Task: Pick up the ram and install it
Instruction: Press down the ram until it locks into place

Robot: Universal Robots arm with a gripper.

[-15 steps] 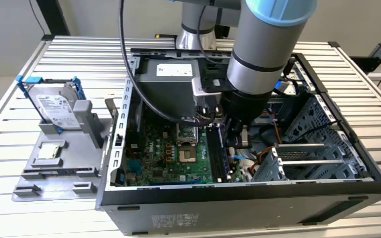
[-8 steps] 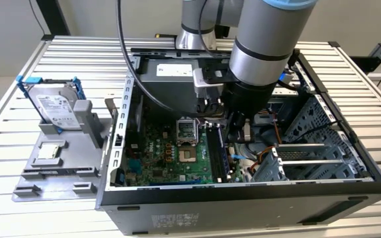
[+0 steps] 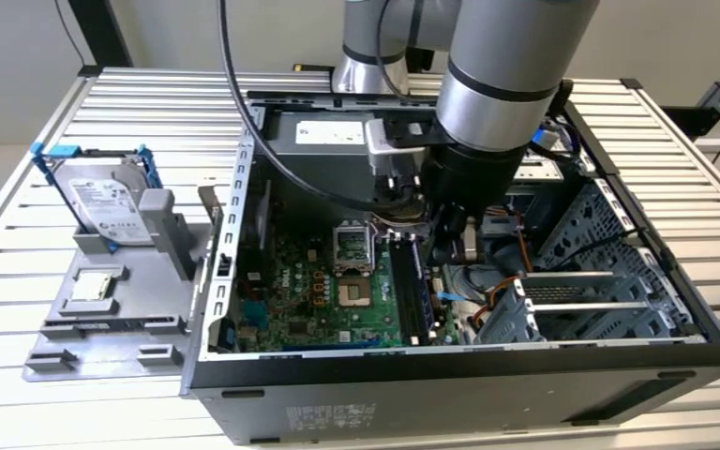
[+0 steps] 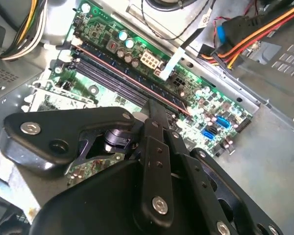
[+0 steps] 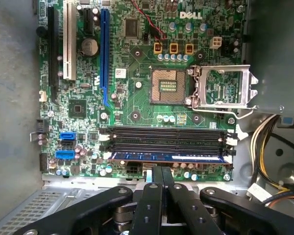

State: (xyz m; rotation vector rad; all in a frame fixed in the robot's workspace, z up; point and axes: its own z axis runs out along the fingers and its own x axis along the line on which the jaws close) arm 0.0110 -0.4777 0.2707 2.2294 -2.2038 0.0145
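I see the open computer case (image 3: 460, 375) on the slatted tabletop (image 3: 711, 187), my arm reaching down into it. On the motherboard (image 5: 132, 98), the ram (image 5: 166, 157) sits on edge in the memory slot nearest my end effector (image 5: 161, 176), whose fingers (image 5: 154, 196) are pressed together just beside it, holding nothing.
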